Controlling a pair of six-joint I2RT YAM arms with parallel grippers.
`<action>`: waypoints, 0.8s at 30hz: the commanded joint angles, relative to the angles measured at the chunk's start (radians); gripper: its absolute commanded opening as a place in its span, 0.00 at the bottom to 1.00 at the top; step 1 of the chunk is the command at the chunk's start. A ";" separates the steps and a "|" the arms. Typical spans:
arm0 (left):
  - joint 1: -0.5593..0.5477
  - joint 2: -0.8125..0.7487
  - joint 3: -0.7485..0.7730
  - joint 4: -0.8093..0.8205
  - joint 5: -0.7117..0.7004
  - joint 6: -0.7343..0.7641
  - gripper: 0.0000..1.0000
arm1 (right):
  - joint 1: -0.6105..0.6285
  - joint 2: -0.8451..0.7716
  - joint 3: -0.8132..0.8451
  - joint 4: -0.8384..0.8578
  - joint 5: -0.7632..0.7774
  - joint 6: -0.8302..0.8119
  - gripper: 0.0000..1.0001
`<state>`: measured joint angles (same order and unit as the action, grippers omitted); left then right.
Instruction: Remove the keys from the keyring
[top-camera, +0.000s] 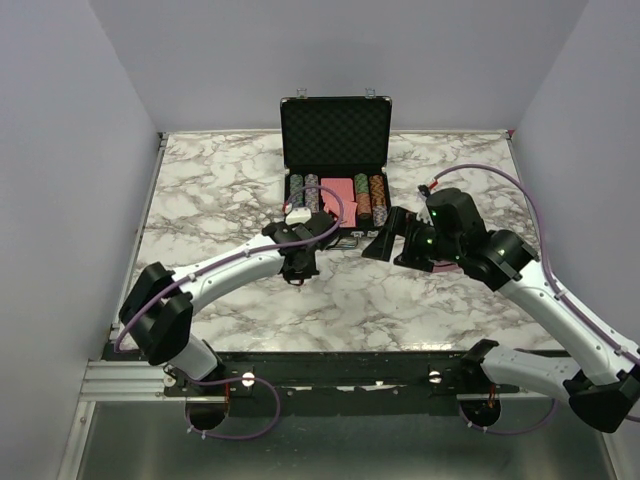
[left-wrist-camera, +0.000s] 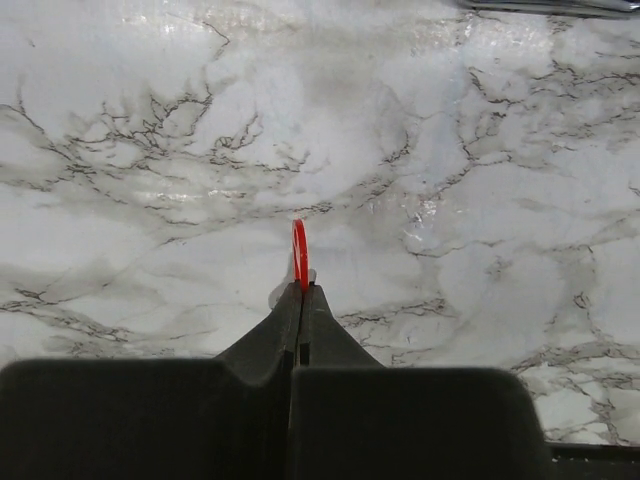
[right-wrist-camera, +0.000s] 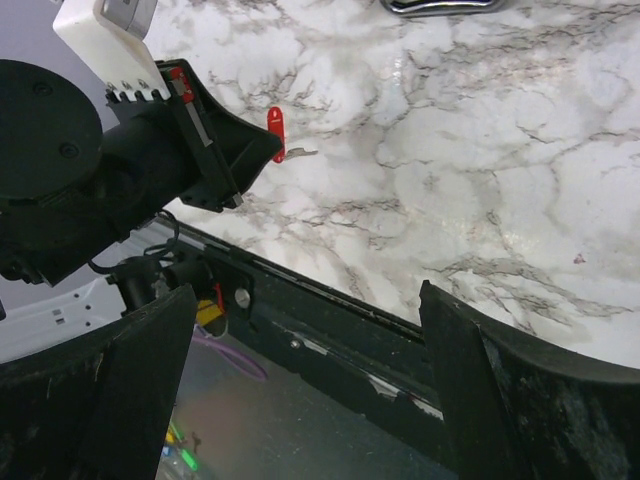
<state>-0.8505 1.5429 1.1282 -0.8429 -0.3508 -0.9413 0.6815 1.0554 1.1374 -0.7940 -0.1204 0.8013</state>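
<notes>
Left gripper (left-wrist-camera: 301, 293) pinching keyring (left-wrist-camera: 300, 252); case (top-camera: 335, 135) behind

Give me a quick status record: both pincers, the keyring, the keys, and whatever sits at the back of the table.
left pincer: shut on the keyring, over the marble table
right pincer: open wide, holding nothing, pointed toward the left pincer
keyring: red loop, upright, pinched at one end, the rest sticking out past the tips
keys: one small silvery piece beside the ring in the right wrist view; apparently not yet off
case: open at the far side, chips and pink cards inside
</notes>
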 joint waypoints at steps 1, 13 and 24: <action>-0.018 -0.075 0.061 -0.081 -0.047 -0.014 0.00 | 0.007 -0.034 -0.022 0.093 -0.088 0.015 1.00; -0.042 -0.193 0.209 -0.215 -0.013 -0.019 0.00 | 0.007 -0.156 -0.172 0.449 -0.289 0.036 1.00; -0.044 -0.231 0.373 -0.311 0.052 -0.089 0.00 | 0.009 -0.170 -0.235 0.711 -0.377 0.030 1.00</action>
<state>-0.8860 1.3365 1.4380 -1.0851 -0.3450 -0.9829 0.6815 0.8963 0.9367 -0.2340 -0.4271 0.8307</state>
